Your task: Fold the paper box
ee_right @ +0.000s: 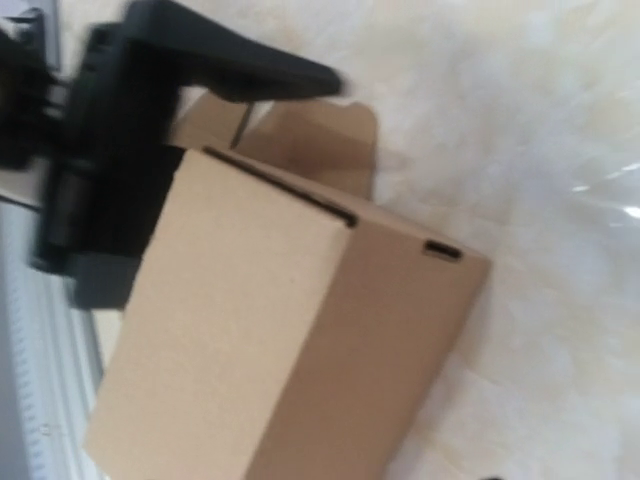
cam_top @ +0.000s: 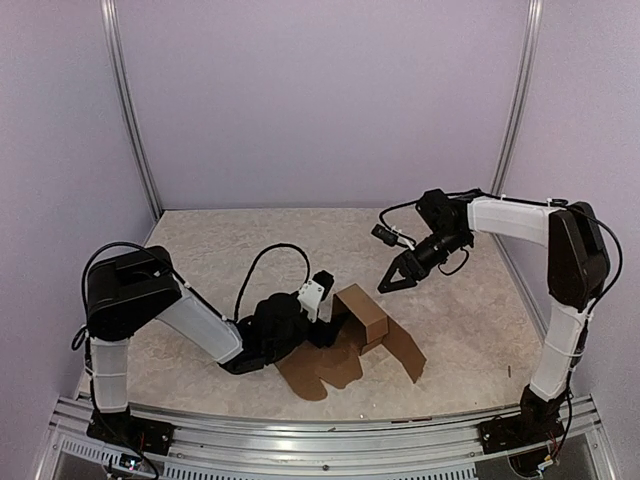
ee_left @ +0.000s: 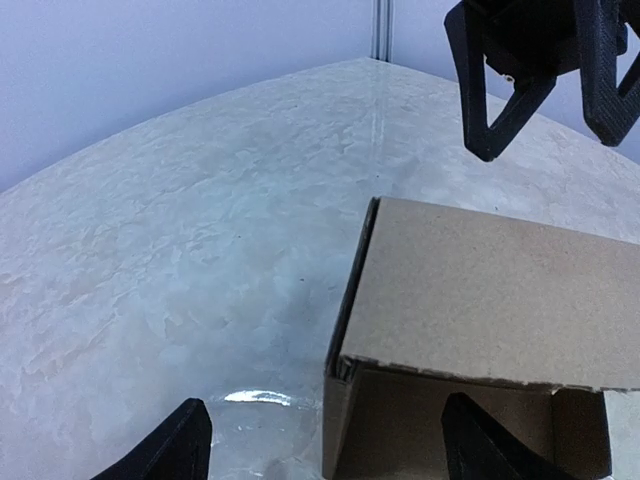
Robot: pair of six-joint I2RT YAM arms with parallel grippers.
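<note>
- On the table [cam_top: 200, 250], near the middle, we see the paper box [cam_top: 362, 312]. Part of it stands up like a little box. The rest lies flat on the near side.
- Our left gripper [cam_top: 330, 312] is down low, just beside the box on its left. Its fingers [ee_left: 180, 445] are wide apart and hold nothing. One corner of the box sits between them.
- Our right gripper [cam_top: 393, 281] hangs in the air behind the box and does not touch it. Its fingers [ee_left: 480, 90] are apart too, with nothing between them.
</note>
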